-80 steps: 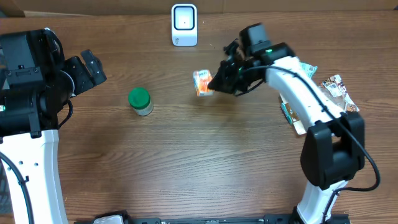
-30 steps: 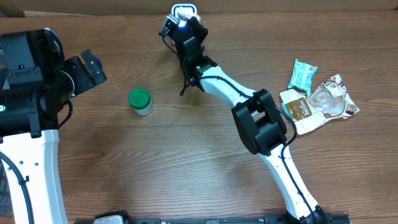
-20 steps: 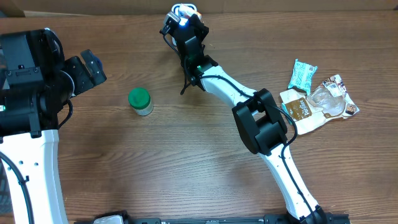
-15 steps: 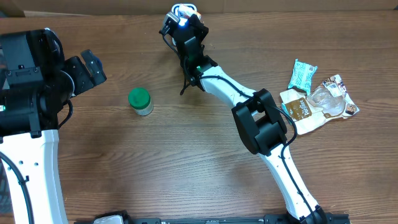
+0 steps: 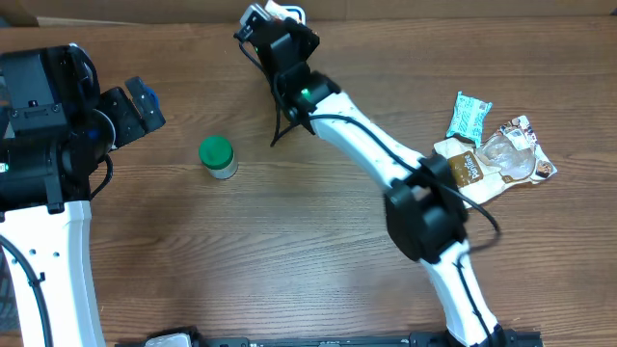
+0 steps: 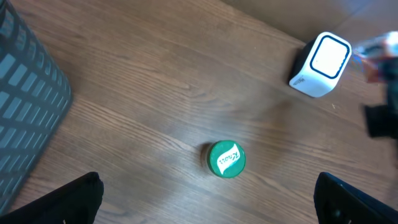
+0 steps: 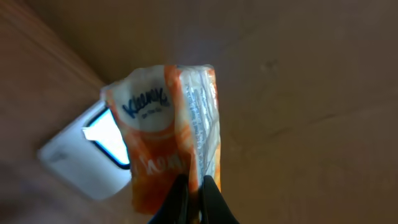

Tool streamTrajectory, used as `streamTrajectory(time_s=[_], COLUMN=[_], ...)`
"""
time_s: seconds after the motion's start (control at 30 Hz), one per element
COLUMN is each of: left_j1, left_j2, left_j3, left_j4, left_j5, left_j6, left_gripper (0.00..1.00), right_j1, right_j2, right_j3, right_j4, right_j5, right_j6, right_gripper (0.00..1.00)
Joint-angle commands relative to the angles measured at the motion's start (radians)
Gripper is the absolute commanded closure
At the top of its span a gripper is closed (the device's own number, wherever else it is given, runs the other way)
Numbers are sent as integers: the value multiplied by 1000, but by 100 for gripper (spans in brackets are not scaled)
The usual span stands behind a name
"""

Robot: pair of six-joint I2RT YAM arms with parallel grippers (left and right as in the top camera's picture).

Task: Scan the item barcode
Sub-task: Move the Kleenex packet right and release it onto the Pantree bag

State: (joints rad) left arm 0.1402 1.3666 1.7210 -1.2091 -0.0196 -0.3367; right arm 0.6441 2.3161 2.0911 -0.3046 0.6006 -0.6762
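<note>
Right hand (image 7: 194, 186): pinched tight on Kleenex pack (image 7: 165, 130), close before the scanner (image 7: 93, 155).
Left hand (image 6: 208, 199): spread wide, empty.

The table (image 5: 289, 251) is brown wood grain, matt. The tissue pack (image 7: 165, 130) wears glossy, crinkled plastic film (orange and white). The scanner (image 6: 320, 65) is smooth white plastic, and the jar lid (image 6: 226, 158) is green plastic. Wrappers (image 5: 492, 154) at the right edge look shiny and creased.
</note>
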Motion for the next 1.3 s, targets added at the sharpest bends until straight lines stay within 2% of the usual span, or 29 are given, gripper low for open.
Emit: streamTrajectory(time_s=[0.0,0.07,0.17,0.37,0.5,0.6,0.73,0.93,1.17,1.2,1.27], left_j1=[4,4,4,4,4,4,4,4,4,4,4], left_j2=[3,3,3,3,3,3,3,3,3,3,3], left_j3=[0,0,0,0,0,0,0,0,0,0,0], left_j4=[2,2,2,1,2,2,2,2,2,2,2], left_j5=[-6,-7,-7,-6,-7,-6,-6,-7,-7,-6,-7], left_j6=[8,8,8,8,8,8,8,8,8,8,8], left_gripper=[0,1,0,0,0,0,0,0,0,0,0], right_j1=[8,1,-13,-70,-189,-312,-470,-676,-803,-813,-825], right_j2=[-174,-242,-332,-495,-523,-518,-518,-518,-518,-518,-518], right_j3=[8,8,8,8,8,-31,-152,-388,-593,-608,-624], right_j4=[-138,-257,-414,-784,-1014,-1123,-1135,-1005,-841,-829,-821], right_j5=[-203,-311,-415,-426,-426,-426,-427,-481,-528,-528,-528], right_j6=[288,439,565,838,1020,1093,1102,1152,1152,1152,1151], right_gripper=[96,96,96,96,96,96,96,96,95,92,75])
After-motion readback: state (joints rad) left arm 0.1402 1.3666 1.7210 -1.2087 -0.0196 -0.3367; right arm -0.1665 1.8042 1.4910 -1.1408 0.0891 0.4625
